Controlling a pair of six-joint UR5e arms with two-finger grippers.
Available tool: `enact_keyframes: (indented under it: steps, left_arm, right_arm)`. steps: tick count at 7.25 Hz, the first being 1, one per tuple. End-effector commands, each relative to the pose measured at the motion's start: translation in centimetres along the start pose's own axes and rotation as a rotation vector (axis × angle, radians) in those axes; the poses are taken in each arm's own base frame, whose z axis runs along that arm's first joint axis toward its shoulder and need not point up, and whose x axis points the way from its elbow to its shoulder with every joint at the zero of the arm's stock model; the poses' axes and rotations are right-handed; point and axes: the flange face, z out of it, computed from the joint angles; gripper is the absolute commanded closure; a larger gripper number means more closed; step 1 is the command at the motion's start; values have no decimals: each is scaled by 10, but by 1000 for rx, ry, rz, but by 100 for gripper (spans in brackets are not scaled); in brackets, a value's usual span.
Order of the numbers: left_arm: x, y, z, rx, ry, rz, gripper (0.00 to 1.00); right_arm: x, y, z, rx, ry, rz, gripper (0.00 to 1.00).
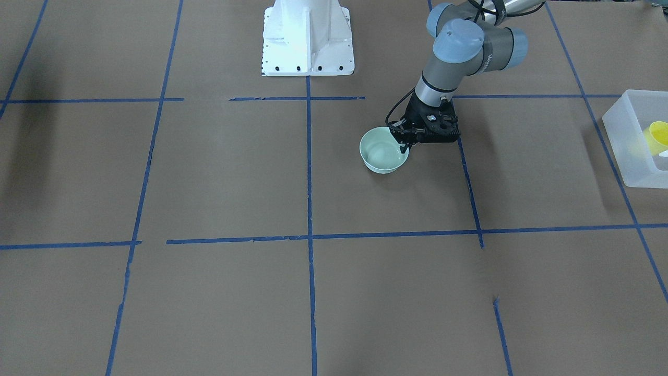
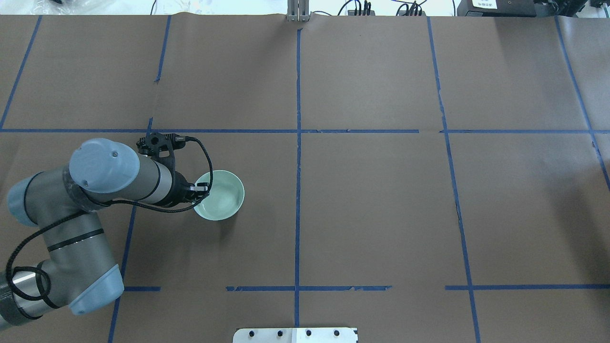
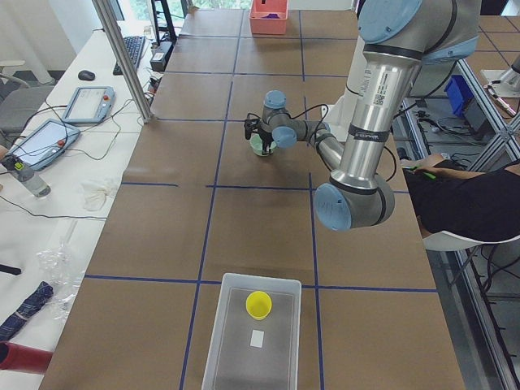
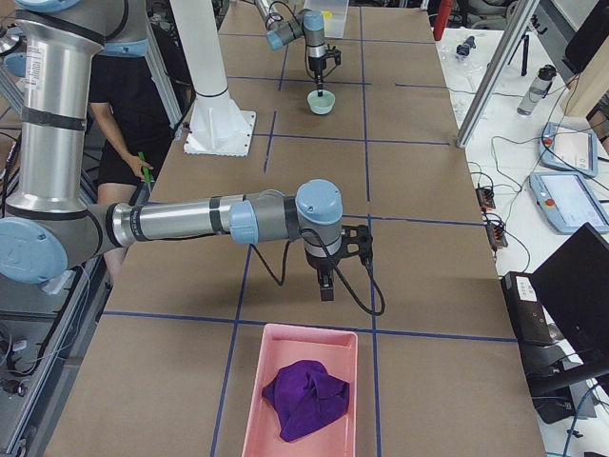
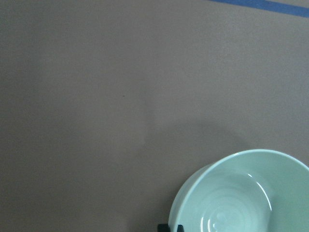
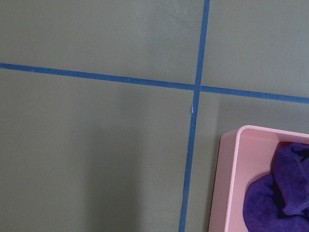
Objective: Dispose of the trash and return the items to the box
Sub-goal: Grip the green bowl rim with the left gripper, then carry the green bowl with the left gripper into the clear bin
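Note:
The yellow cup [image 1: 658, 134] lies inside the frosted white box [image 1: 626, 172] at the table's end on my left; both also show in the exterior left view, the cup [image 3: 258, 304] in the box [image 3: 223, 325]. My left gripper [image 1: 404, 145] points down at a mint green bowl [image 1: 381, 156], with its fingers closed over the bowl's rim on the side nearest the arm. The overhead view shows the gripper [image 2: 201, 189] at the bowl's [image 2: 221, 196] left rim. My right gripper [image 4: 326, 286] hangs over bare table; I cannot tell if it is open or shut.
A pink tray [image 4: 255, 400] holding a purple cloth [image 4: 304, 400] sits at the table's end on my right, just below the right gripper; it also shows in the right wrist view [image 6: 227, 183]. The white robot base [image 1: 308, 42] stands at the table's middle edge.

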Motion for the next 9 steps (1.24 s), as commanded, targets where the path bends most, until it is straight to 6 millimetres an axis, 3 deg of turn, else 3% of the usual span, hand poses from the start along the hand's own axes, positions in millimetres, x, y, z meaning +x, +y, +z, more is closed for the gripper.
enact_keyframes:
  steps: [1,2,3,5,6,7,8,9]
  left_arm:
    - [-13,-45,-83,49,-27,-47,100]
    - [-29,-63,-109,87,-37,25,100]
    - [-65,-91,-130,102,-55,63,100]
    - [-184,-147,-190,136,-122,205,100]
    - [-237,-160,-197,115,-176,305,100]
    - [-301,-191,-209,111,-227,330,100]
    - [-369,-214,-227,91,-249,358,100]
    - [-439,-227,-241,64,-220,339,100]
  right_arm:
    - [2,0,3,-4,-5,3,0]
    - [2,0,3,-5,-4,4,0]
    - [2,0,3,-4,-4,4,0]
    - [8,5,8,-16,0,15,0]
    - [18,6,18,-34,2,30,0]
    - [18,3,19,-34,5,33,0]
    - [13,-11,14,-28,0,28,0]
    - [19,-21,22,-38,-12,39,0]
